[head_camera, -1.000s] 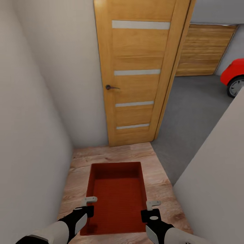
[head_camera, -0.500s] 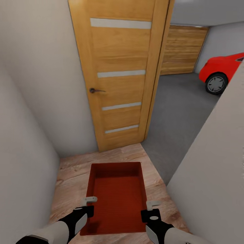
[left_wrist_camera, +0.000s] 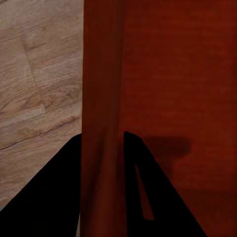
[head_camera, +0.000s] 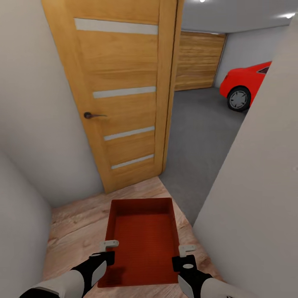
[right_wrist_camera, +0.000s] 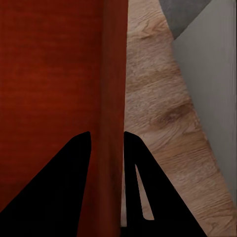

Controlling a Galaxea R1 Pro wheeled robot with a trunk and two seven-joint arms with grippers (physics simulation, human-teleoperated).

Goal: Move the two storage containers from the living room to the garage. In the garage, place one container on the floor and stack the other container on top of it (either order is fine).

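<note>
Both grippers, left (head_camera: pixel 111 248) and right (head_camera: pixel 185 252), pinch opposite walls of the shallow orange-red plastic bin (head_camera: pixel 142 244), apparently above wood-plank flooring (head_camera: pixel 78 223); turning carelessly could clip the tan wooden door (head_camera: pixel 120 95) or pale wall (head_camera: pixel 252 198)

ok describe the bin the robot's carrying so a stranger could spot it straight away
Start at the tall wooden door standing open onto the grey-floored garage. Just below it, over the wood-plank floor, is the storage container: a shallow, open-top, orange-red bin, empty, gripped on each long wall by the left gripper and right gripper.
</note>
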